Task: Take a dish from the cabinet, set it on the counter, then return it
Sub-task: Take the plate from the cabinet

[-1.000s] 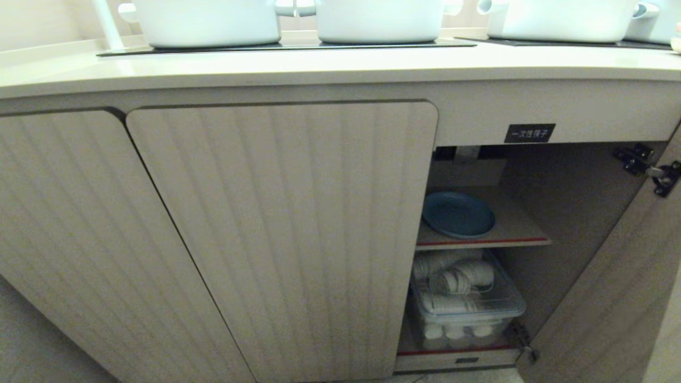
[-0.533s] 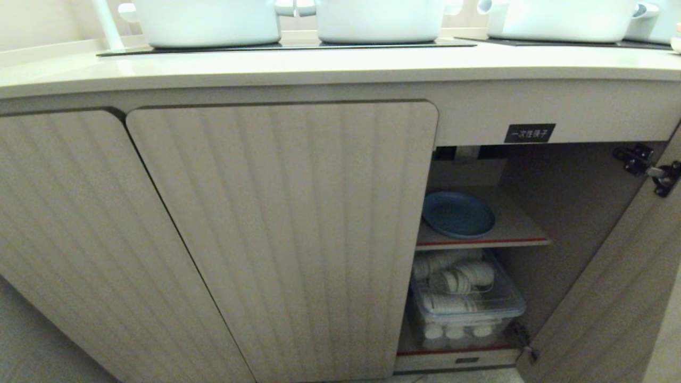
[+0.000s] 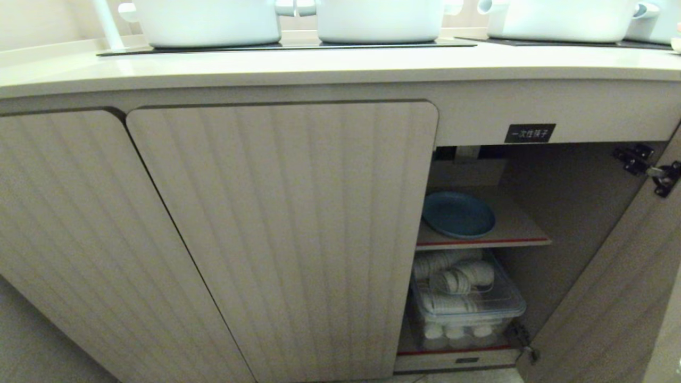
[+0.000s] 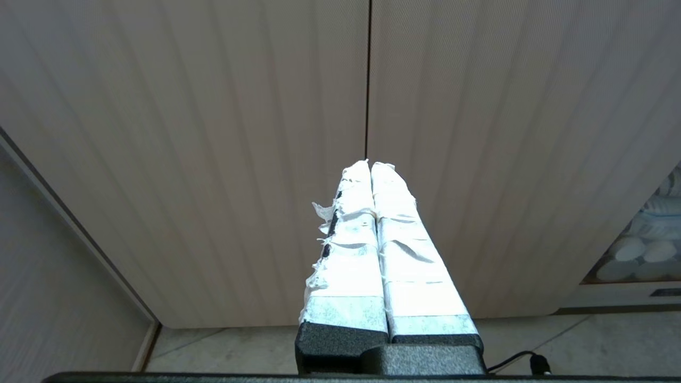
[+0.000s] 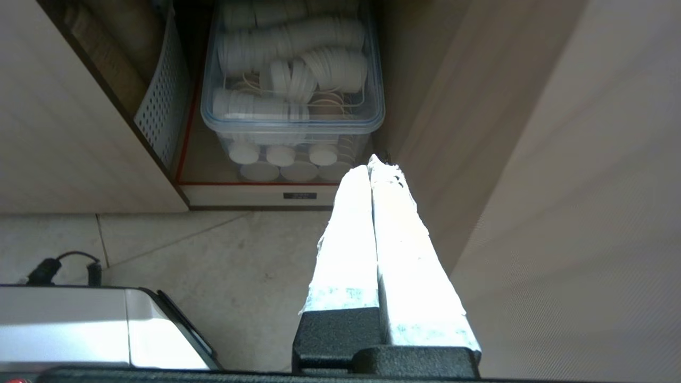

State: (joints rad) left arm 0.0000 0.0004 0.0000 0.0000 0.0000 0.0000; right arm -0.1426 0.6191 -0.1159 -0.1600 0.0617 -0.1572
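The light-blue dish lies flat on the inner shelf of the cabinet, whose right door stands swung open. The cream counter runs above. Neither arm shows in the head view. My right gripper is shut and empty, low above the floor, pointing at the bottom of the open compartment beside the open door. My left gripper is shut and empty, parked facing the closed ribbed doors.
A clear lidded bin of white cups fills the compartment under the shelf, also seen as the bin from the right wrist. White pots stand on the black cooktop. A perforated basket stands left of the bin.
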